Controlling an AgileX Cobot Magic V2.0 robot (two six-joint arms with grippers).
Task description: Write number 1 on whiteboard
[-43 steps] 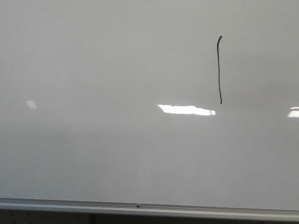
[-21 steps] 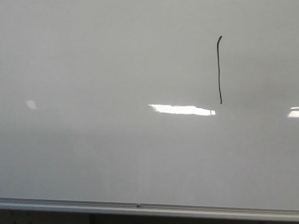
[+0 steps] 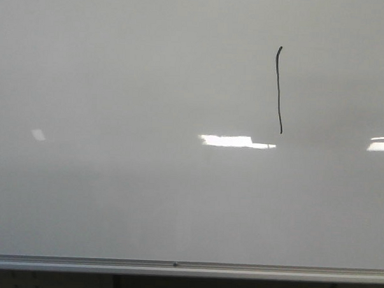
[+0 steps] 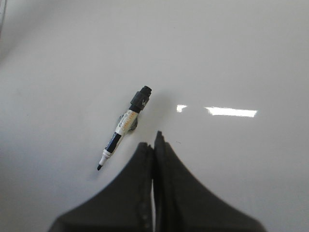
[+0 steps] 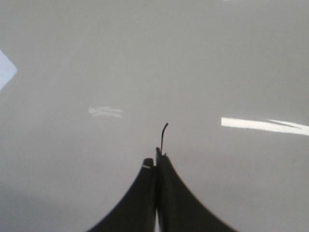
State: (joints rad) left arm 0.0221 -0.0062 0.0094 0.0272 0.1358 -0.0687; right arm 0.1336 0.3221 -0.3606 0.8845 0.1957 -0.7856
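Note:
The whiteboard [image 3: 146,180] fills the front view, pale grey and glossy. The number 1 [image 3: 279,90] is a thin black near-vertical stroke with a small hook at its top, at the upper right. Neither gripper shows in the front view. In the left wrist view my left gripper [image 4: 153,143] is shut and empty over the board [image 4: 241,58]; an uncapped marker [image 4: 124,126] lies apart from it, tip towards the camera. In the right wrist view my right gripper [image 5: 155,157] is shut and empty; the hooked end of the stroke [image 5: 164,135] shows just beyond its fingertips.
A silver aluminium rail [image 3: 186,269] runs along the board's lower edge, with a dark gap beneath. Bright rectangular light reflections [image 3: 237,141] lie on the board near the stroke's lower end and at the right edge [image 3: 382,144].
The front view has shifted slightly, so the stroke sits a few pixels further left. The central light reflection has changed in length. Nothing on the board has moved.

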